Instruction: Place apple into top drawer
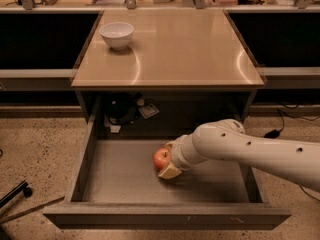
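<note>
The red-orange apple (161, 159) is low inside the open top drawer (120, 181), near the middle of its flat grey bottom. My gripper (166, 159) reaches in from the right on a white arm (250, 151). Its tan fingers (169, 172) sit on either side of the apple, opening to let it go. Whether the apple touches the drawer bottom cannot be told. The drawer is pulled fully out toward the camera, below the tan tabletop.
A white bowl (116, 35) stands at the back left of the tabletop (185, 49). Dark objects and a small card (148, 110) lie in the recess behind the drawer. Cables (280, 129) run on the floor at right. A chair leg (15, 193) is at lower left.
</note>
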You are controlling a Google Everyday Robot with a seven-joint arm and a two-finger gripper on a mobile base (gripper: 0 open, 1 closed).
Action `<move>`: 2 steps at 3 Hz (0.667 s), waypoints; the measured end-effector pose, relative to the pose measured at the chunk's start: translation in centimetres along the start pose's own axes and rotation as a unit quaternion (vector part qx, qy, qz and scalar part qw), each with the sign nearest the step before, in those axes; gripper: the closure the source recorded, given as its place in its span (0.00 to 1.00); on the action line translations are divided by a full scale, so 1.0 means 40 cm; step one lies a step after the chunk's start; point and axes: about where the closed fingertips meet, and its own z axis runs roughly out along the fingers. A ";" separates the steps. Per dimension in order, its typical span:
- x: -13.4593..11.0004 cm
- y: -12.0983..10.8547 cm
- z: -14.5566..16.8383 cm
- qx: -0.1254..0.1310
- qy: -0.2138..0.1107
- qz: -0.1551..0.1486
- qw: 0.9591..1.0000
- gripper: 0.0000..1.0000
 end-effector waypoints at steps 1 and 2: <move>0.000 0.000 0.000 0.000 0.000 0.000 1.000 0.11; 0.000 0.000 0.000 0.000 0.000 0.000 1.000 0.00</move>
